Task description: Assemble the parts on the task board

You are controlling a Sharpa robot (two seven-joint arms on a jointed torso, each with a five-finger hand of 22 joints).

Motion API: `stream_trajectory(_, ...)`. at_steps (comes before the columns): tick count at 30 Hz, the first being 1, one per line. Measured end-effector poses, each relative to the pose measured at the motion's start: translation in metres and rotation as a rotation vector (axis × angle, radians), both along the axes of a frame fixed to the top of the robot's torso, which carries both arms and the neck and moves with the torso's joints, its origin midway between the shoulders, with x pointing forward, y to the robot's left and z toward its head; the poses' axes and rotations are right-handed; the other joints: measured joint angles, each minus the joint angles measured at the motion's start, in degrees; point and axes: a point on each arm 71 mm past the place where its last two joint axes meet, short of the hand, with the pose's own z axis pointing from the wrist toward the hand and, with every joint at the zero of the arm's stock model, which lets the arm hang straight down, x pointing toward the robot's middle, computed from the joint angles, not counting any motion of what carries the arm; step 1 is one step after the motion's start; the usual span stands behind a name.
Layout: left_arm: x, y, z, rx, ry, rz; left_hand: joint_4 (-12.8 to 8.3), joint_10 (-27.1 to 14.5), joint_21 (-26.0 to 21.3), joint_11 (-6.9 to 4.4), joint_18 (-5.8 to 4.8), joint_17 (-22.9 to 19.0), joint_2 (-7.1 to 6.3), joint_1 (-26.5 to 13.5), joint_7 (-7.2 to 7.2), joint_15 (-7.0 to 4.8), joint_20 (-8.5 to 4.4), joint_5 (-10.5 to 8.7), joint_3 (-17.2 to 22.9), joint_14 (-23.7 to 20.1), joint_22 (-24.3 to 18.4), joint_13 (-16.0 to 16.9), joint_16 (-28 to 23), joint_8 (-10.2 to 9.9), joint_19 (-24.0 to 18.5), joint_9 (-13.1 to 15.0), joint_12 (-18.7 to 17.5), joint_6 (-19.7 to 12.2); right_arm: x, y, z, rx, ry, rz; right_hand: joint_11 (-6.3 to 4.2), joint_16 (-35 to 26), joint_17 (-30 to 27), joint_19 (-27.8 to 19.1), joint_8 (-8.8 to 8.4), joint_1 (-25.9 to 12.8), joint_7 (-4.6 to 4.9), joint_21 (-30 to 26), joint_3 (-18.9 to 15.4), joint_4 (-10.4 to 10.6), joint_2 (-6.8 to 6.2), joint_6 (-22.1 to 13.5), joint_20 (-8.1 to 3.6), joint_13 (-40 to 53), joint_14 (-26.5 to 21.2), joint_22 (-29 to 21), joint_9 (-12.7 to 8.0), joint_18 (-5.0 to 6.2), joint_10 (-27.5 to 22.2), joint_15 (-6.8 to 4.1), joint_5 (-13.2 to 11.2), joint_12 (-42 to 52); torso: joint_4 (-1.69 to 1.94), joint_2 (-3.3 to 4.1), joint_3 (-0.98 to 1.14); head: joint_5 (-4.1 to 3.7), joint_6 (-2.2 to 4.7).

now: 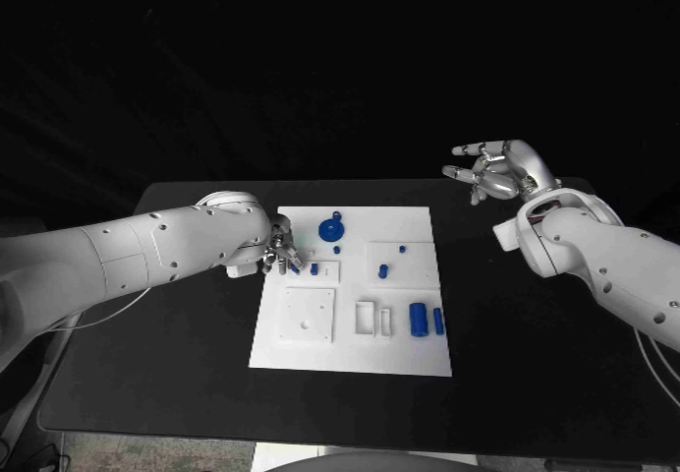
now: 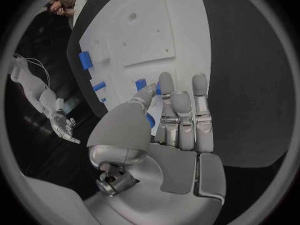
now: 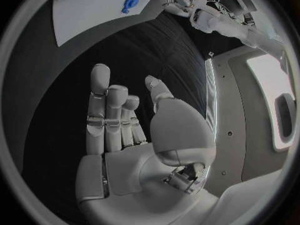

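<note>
Broadly, surface: a black table (image 1: pixel 170 344) carries everything, with darkness beyond its far edge.
Task board: the white task board (image 1: pixel 355 344) lies flat at the middle of the table, its long sides running from the table's near edge toward its far edge.
Parts, far end: a round blue disc part (image 1: pixel 332 231) sits near the board's far edge, with a tiny blue peg (image 1: pixel 403 250) toward the far right corner and another small peg (image 1: pixel 382 269) just nearer.
Parts, near right: a blue cylinder (image 1: pixel 420 319) and a thinner blue piece (image 1: pixel 439 321) lie side by side close to the board's right edge.
Left hand: the left hand (image 1: pixel 276 252) is low over the board's left edge, fingers pointing down onto it; in the left wrist view the fingers (image 2: pixel 181 115) lie close together with the thumb closing toward them beside a small blue part (image 2: pixel 141 84); whether that part is pinched cannot be told.
Right hand: the right hand (image 1: pixel 499 169) is raised near the table's far right corner, well apart from the board, fingers loosely curled and spread, holding nothing.
</note>
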Motion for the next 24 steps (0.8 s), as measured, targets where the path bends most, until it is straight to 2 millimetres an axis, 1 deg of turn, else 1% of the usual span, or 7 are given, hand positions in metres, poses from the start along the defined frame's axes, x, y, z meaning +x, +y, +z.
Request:
stream_trajectory(11,0.0003,-0.0022,-0.0021,-0.006,-0.003,-0.004,0.2,0.0,0.0,0.0,0.0,0.0,0.0,0.0,-0.12,0.0,0.0,-0.01,0.2,0.0,0.0,0.0,0.0,0.1,0.0,0.0,0.0,-0.1,-0.0001,0.0,-0.0002,0.0,0.001,0.0,0.0,0.0,0.0,0.0,0.0,0.0,0.0,0.0,0.0,0.0,0.0,0.0,0.0,0.0,0.0,0.0,0.0,-0.02,0.0,0.0,0.0,0.0,0.0,-0.01,0.0,-0.19,-0.04)
stream_trajectory(21,0.0006,-0.0033,-0.0023,-0.008,-0.004,-0.006,0.2,0.0,0.0,0.0,0.01,0.0,0.0,0.0,-0.11,0.0,0.0,-0.22,0.2,0.0,0.0,0.0,-0.2,0.1,0.0,0.0,0.0,-0.1,0.0,0.0006,-0.0006,0.001,0.001,0.001,0.0,0.0,0.0,0.0,0.0,0.0,0.0,0.0,0.0,0.0,0.0,0.0,0.0,0.0,0.0,0.0,0.0,-0.04,0.0,0.0,0.0,0.0,0.02,-0.02,0.01,-0.21,0.02)
stream_trajectory(24,0.0008,-0.0033,-0.0023,-0.008,-0.003,-0.006,0.2,0.0,0.0,0.0,0.0,0.0,0.0,0.0,-0.11,0.0,0.0,-0.22,0.2,0.0,0.0,0.0,-0.2,0.1,0.0,0.0,0.0,-0.1,0.0,0.0006,-0.0008,0.001,0.002,0.001,0.0,0.0,0.0,0.0,0.0,0.0,0.0,0.0,0.0,0.0,0.0,0.0,0.0,0.0,0.0,-0.1,0.0,-0.04,0.0,0.0,0.0,0.0,0.03,-0.03,-0.04,-0.21,0.01)
